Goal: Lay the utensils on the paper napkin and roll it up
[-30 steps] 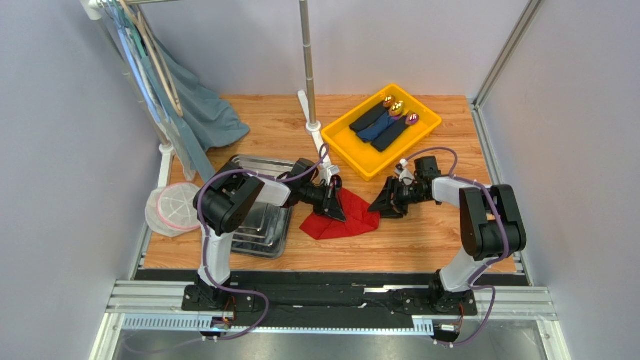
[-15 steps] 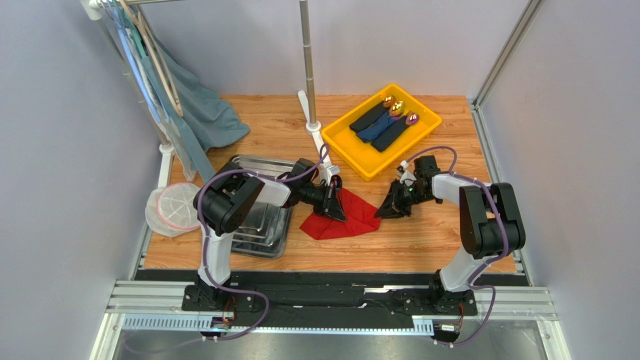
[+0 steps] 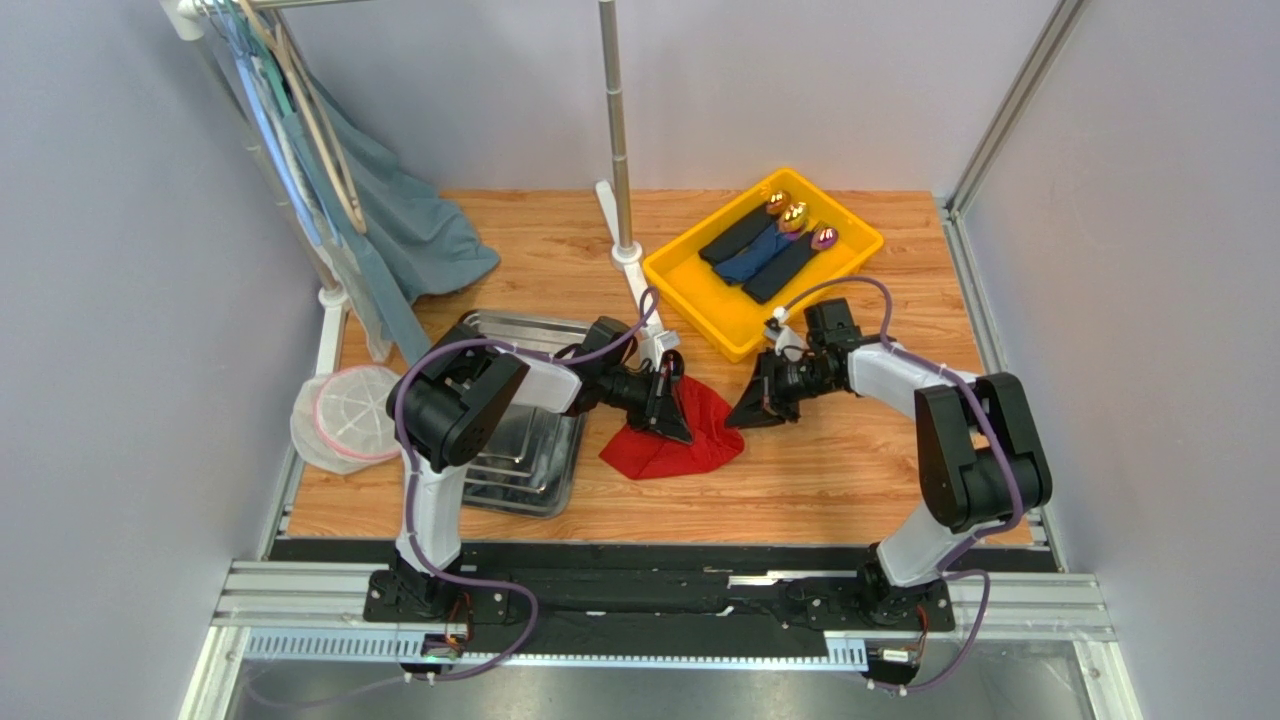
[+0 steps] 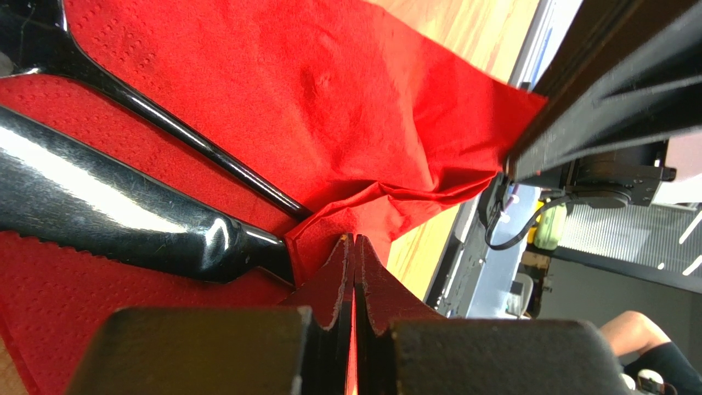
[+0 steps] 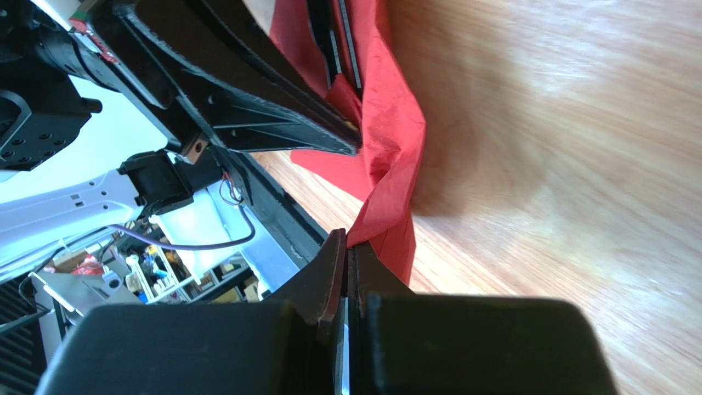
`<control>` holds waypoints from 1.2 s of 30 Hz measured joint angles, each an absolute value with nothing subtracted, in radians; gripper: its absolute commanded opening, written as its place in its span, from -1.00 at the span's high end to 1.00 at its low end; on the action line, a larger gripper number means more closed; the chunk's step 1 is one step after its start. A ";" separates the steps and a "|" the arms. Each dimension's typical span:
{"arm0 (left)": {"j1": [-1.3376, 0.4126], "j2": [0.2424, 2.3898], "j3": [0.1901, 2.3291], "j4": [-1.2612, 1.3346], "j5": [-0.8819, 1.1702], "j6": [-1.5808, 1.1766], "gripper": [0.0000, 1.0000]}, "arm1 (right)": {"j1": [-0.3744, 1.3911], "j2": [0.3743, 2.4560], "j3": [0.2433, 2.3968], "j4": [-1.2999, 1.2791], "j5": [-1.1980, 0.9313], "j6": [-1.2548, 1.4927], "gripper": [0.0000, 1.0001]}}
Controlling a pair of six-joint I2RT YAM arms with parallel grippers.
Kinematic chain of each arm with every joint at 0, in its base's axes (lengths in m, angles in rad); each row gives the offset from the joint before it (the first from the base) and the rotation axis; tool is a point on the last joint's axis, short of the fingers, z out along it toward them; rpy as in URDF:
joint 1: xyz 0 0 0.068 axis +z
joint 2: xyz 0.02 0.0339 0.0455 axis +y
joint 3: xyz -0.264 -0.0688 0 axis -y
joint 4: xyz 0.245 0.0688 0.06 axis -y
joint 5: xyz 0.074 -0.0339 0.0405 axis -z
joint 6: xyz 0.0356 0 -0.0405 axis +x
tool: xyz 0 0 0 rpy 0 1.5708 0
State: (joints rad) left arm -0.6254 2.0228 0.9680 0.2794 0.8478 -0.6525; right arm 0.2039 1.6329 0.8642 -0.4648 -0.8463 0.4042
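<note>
The red paper napkin (image 3: 676, 443) lies crumpled on the wooden table between both grippers. In the left wrist view the black utensils (image 4: 115, 210) lie on the paper napkin (image 4: 272, 82): a broad glossy knife blade and a thin handle (image 4: 210, 152) beside it. My left gripper (image 4: 354, 241) is shut on a raised fold of the napkin next to them, seen from above as the left gripper (image 3: 675, 410). My right gripper (image 5: 347, 240) is shut on the napkin's right edge (image 5: 395, 148), lifted off the wood; from above the right gripper (image 3: 747, 410) is at the napkin's right side.
A yellow bin (image 3: 706, 308) with dark rolled napkins (image 3: 769, 252) stands behind the grippers. A steel tray (image 3: 526, 458) lies to the left, beside a white mesh cover (image 3: 346, 420). A pole stand (image 3: 616, 150) and hanging cloth (image 3: 406, 225) are at the back.
My right gripper closed on the napkin's right edge and moved left with it, bunching the napkin narrower. The left gripper stayed shut in place.
</note>
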 measured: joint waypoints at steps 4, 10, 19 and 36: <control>-0.625 2.023 0.968 0.279 0.848 -0.649 1.00 | 0.242 1.633 0.873 -0.451 -0.847 0.431 1.00; -0.625 2.022 0.970 0.273 0.848 -0.645 1.00 | 0.293 1.636 0.907 -0.423 -0.847 0.473 1.00; -0.625 2.012 0.970 0.260 0.840 -0.638 1.00 | 0.335 1.663 0.921 -0.398 -0.822 0.508 1.00; -0.610 1.866 0.957 0.102 0.818 -0.544 0.62 | 0.338 1.685 0.932 -0.391 -0.786 0.512 1.00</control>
